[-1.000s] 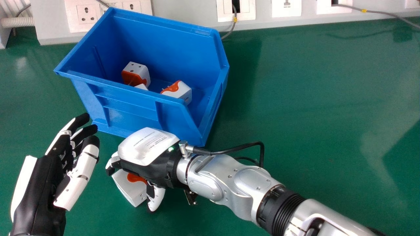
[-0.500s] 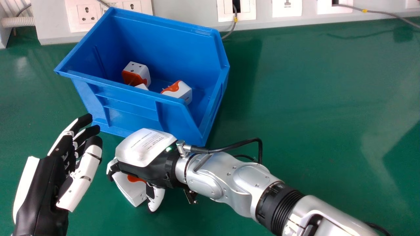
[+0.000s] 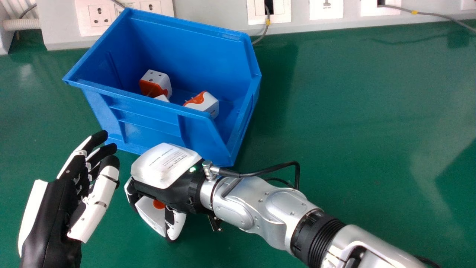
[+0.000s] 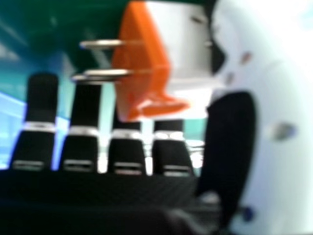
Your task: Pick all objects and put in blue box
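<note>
Small printed lines run across the white cover [image 3: 163,163] on the back of the right hand [image 3: 178,193], too small to make out. Since the earlier frame, the plug adapter [image 3: 150,217] has shifted slightly toward the right hand's thumb, and its fingers have closed further round the far side. They are now about half open and curled on it, with the thumb pressed to the white body, as the right hand view shows; the metal pins [image 4: 102,44] stick out of its orange end. The adapter is outside the blue box [image 3: 148,128], low over the green desk [image 3: 334,111], near the box's front wall.

The left hand [image 3: 52,212] has drifted a little toward the right one — its fingers are loosely bent, about half open, and holding nothing. Inside the box, two white-and-orange adapters [image 3: 209,106] and part of another white piece [image 3: 162,98] lie just as they did before.
</note>
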Controlling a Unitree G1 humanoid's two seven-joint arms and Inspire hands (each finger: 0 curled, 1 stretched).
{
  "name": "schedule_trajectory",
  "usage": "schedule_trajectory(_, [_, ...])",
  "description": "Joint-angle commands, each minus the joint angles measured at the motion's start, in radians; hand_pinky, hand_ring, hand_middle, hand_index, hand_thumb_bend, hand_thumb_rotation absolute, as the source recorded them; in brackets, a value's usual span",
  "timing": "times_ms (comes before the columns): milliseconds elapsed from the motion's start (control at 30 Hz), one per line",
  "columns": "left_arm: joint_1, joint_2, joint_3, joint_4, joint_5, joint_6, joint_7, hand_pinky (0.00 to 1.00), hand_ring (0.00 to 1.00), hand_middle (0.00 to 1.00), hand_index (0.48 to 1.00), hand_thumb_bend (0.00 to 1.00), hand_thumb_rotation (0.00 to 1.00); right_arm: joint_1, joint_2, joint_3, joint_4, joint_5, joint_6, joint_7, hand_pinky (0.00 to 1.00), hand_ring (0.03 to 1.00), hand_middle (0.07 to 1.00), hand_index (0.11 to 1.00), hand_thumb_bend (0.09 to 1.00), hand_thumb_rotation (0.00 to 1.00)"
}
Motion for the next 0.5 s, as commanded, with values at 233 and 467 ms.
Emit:
schedule_trajectory(233, [0.014,-0.004,-0.003,-0.049,0.002,0.011,0.008,0.74,0.84,0.86,0.881,0.30,0.66,0.017,0.014,-0.009,0.048,0.020,-0.060,-0.007,0.26,0.338,0.478,0.498,0.527,0.00])
schedule_trajectory(467, [0.013,-0.004,-0.006,-0.055,0.005,0.019,0.012,0.74,0.84,0.86,0.881,0.30,0.66,0.021,0.005,-0.014,0.048,0.011,-0.067,-0.062,0.25,0.367,0.474,0.491,0.524,0.00])
